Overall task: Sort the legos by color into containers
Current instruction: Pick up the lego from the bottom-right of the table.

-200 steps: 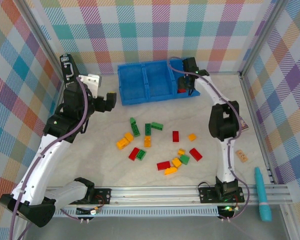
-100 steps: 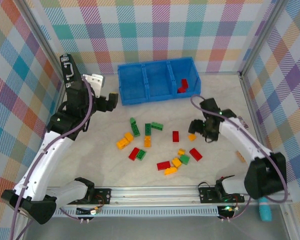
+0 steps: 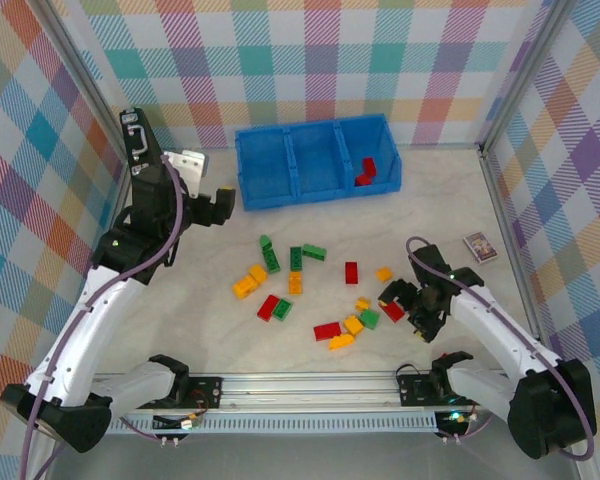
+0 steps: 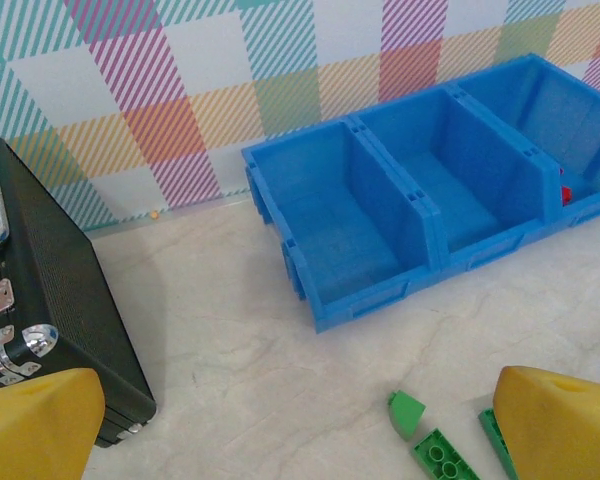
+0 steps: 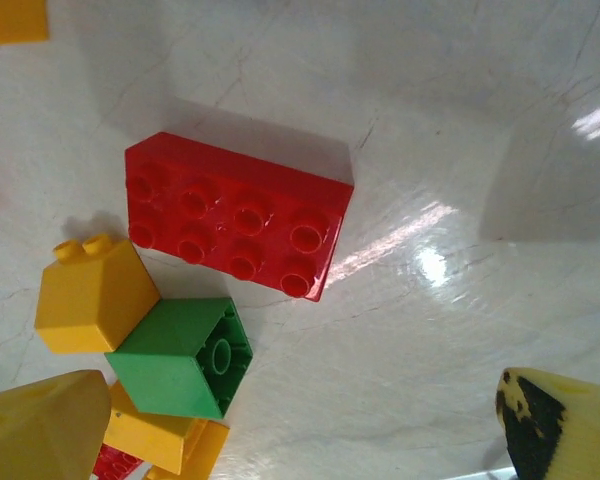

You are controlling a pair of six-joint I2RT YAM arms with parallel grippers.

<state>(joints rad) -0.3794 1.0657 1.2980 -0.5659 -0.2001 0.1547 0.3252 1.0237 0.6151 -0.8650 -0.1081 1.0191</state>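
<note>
— Where does the overhead camera sit?
— Above and behind me, tilted down and forward. It is the far one: the whole surface (image 3: 440,210) lies under it, from my side up to the checked back wall (image 3: 310,60).
— And your left wrist?
— High over the surface, facing that wall, at middling range from the containers (image 4: 345,250), with the black case (image 4: 40,300) at its left edge. The overhead view has both too.
— The right wrist?
— Pointed almost straight down, very close, onto a red oblong brick (image 5: 235,215) beside a green brick (image 5: 180,358). Overhead, that pair lies by my right end effector (image 3: 400,300).
</note>
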